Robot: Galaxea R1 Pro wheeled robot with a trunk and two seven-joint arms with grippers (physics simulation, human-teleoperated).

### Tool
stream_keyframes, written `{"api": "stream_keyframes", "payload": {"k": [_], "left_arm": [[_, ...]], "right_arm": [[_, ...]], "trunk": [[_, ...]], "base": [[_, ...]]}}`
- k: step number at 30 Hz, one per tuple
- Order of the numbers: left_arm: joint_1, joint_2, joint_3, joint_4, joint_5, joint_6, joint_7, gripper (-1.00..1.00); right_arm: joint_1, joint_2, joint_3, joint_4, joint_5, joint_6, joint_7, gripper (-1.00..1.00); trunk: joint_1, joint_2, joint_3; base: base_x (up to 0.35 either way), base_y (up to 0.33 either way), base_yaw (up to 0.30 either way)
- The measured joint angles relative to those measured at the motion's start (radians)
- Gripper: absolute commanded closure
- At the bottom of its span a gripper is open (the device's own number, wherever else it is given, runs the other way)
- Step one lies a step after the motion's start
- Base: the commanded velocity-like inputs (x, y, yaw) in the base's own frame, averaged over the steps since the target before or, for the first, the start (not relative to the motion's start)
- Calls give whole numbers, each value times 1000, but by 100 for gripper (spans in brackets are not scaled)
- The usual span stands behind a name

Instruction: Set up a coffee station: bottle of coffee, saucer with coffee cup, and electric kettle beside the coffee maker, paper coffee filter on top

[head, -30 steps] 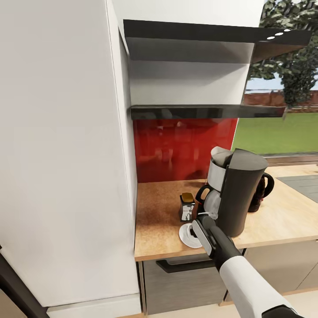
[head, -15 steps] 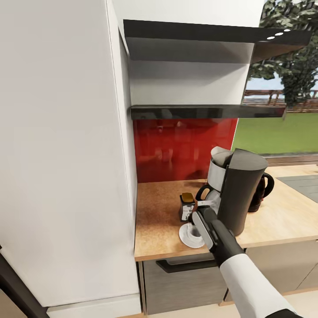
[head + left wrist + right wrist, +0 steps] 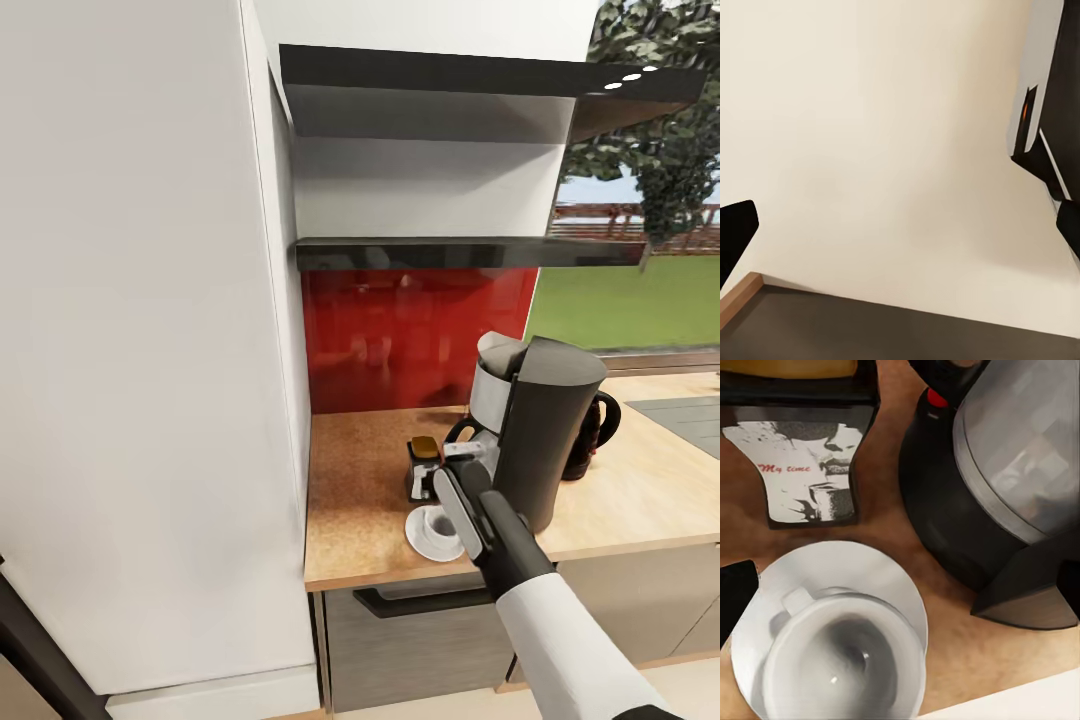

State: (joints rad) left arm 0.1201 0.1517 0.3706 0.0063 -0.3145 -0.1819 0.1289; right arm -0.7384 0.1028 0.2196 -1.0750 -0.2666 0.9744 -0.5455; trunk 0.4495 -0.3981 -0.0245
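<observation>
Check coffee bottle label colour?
White with a black print and red lettering on the bottle of coffee, clearest in right wrist view.

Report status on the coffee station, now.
Right gripper above coffee cup, fingers empty. Cup sits on saucer beside coffee maker. Bottle of coffee alongside. Left gripper's state unclear.

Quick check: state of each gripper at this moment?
Left gripper: open, empty.
Right gripper: open, empty, above the coffee cup on the saucer.
</observation>
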Motion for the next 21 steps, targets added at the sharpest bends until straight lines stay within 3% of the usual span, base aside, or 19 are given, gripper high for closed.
{"api": "stream_keyframes", "payload": {"k": [8,21], "left_arm": [[-1,0,0,-2,0,0,1,-100],[-2,0,3,-7,0,-1,2,-100]], "right_arm": [[0,0,3,-42,-2,1,5,-100],[0,0,3,-72,-2,0,5,-100]], "trunk": [[0,0,0],[0,0,0]], "base": [[-114,40,0],[-254,206,0]]}}
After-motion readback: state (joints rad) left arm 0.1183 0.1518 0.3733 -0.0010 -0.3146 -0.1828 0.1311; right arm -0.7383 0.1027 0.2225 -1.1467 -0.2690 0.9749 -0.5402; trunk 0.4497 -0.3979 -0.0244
